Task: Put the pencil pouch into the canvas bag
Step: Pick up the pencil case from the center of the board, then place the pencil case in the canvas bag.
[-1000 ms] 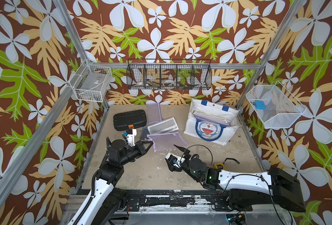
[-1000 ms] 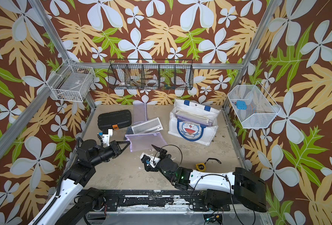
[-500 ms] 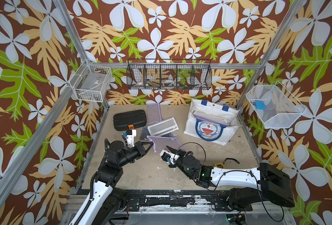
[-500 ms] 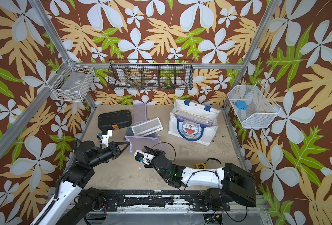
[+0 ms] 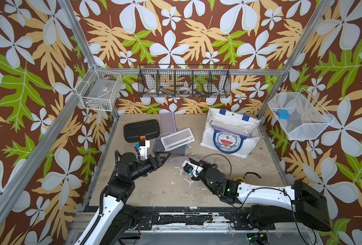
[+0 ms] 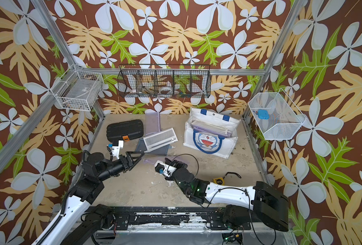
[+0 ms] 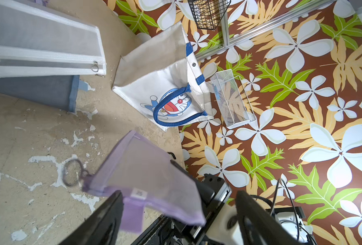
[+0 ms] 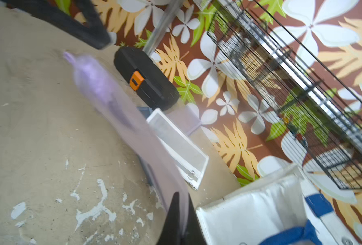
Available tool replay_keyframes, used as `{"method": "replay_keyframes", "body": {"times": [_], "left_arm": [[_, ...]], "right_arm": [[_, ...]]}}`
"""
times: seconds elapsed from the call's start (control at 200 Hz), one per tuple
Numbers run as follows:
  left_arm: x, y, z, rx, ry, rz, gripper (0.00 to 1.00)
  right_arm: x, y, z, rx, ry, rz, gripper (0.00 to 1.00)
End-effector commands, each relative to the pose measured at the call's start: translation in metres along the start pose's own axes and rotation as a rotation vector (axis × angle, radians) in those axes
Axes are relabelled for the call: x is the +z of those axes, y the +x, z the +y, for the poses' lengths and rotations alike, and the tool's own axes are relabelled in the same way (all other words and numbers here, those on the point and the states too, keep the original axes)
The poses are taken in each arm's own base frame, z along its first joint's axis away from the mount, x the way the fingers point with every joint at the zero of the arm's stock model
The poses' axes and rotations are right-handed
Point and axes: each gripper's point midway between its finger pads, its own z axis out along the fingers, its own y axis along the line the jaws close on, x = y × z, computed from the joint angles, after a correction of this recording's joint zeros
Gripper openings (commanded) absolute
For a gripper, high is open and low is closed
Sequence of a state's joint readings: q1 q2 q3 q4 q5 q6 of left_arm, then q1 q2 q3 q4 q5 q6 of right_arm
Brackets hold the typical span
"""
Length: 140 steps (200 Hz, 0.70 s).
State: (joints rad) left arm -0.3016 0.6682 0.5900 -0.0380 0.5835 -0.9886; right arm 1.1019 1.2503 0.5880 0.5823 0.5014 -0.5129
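The pencil pouch [image 7: 146, 169], a lilac mesh pouch with a ring zip pull, hangs blurred above the table between my two grippers. My right gripper [image 8: 179, 197] is shut on one edge of it, and the pouch [image 8: 112, 101] streams away from the jaws. My left gripper [image 7: 180, 203] stands open around the pouch's other end, its fingers [image 7: 110, 212] apart from the mesh. In both top views the left gripper [image 5: 165, 156] and right gripper [image 5: 191, 159] face each other mid-table. The canvas bag [image 5: 229, 135], [image 6: 209, 137] lies open-mouthed at the back right with flat pouches inside.
A black case [image 5: 142, 130] lies at the back left. A white mesh pouch [image 5: 178, 139] rests on a grey one [image 5: 161, 146], with another lilac pouch [image 5: 168, 123] behind. A yellow tape measure [image 5: 238, 179] sits by my right arm. Wire baskets hang on the walls.
My left gripper has opened and let go of the pouch. My right gripper has shut on it. The pouch has swung edge-on above the table.
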Motion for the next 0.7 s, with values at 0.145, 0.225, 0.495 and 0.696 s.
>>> {"method": "replay_keyframes", "body": {"times": [0.145,0.225,0.495,0.696], "left_arm": [[0.004,-0.003,-0.001,0.008,0.136,-0.013,0.92],[0.005,-0.002,0.01,0.027,0.097,-0.017,0.92],[0.004,-0.004,0.027,0.12,0.012,-0.044,0.92],[0.0,-0.005,0.024,0.185,-0.007,-0.045,0.92]], "right_arm": [[-0.028,-0.022,-0.074,0.084,0.087,-0.069,0.0],[-0.036,-0.035,-0.094,0.05,0.113,-0.09,0.0],[-0.024,-0.052,-0.219,0.023,0.315,-0.024,0.0],[-0.003,-0.028,-0.293,-0.004,0.405,0.107,0.0]]}}
